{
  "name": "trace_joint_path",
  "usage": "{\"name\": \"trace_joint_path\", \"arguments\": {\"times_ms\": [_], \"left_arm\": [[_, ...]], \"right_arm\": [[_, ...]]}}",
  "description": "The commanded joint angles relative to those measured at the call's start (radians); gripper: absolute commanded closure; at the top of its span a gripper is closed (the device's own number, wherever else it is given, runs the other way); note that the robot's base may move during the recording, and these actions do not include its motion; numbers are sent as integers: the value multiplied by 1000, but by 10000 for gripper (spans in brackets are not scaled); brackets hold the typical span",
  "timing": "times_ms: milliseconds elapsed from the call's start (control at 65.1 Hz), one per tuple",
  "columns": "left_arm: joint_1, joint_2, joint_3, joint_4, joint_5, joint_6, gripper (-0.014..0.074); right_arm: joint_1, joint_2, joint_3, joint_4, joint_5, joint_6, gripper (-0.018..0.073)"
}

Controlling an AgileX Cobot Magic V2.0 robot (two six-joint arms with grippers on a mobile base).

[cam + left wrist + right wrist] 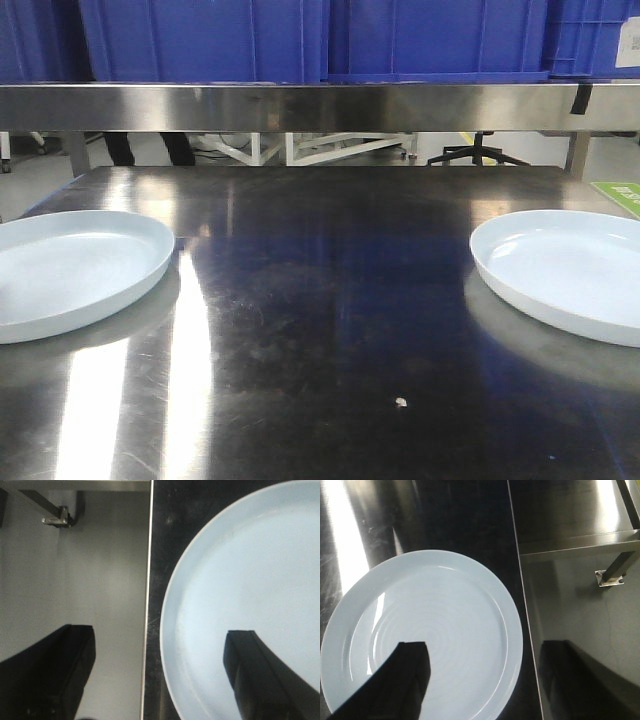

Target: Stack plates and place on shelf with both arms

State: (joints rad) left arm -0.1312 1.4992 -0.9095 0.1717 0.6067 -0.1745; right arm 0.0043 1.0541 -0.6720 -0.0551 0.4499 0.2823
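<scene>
Steel tabletop holds two plates, well apart. One plate lies partly beneath the left claw, the other plate partly beneath the right claw. Each claw straddles the table edge.

Nothing legible shows in any view. In the front view, a white label sits on the rightmost blue crate on the shelf. The frame edge cuts it off and its print is too blurred to read. A green sign beyond the tabletop, at its far right corner, bears pale marks, equally unreadable.
</scene>
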Motion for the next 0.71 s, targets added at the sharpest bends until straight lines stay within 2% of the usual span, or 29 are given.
{"name": "trace_joint_path", "arguments": {"times_ms": [0,691], "left_arm": [[-5,-12,-35,4,-54,-12,38],[-5,49,-35,4,-102,-12,37]], "right_arm": [[2,-12,-39,-17,-70,-9,-10],[2,-12,-39,-17,-70,-9,-10]]}}
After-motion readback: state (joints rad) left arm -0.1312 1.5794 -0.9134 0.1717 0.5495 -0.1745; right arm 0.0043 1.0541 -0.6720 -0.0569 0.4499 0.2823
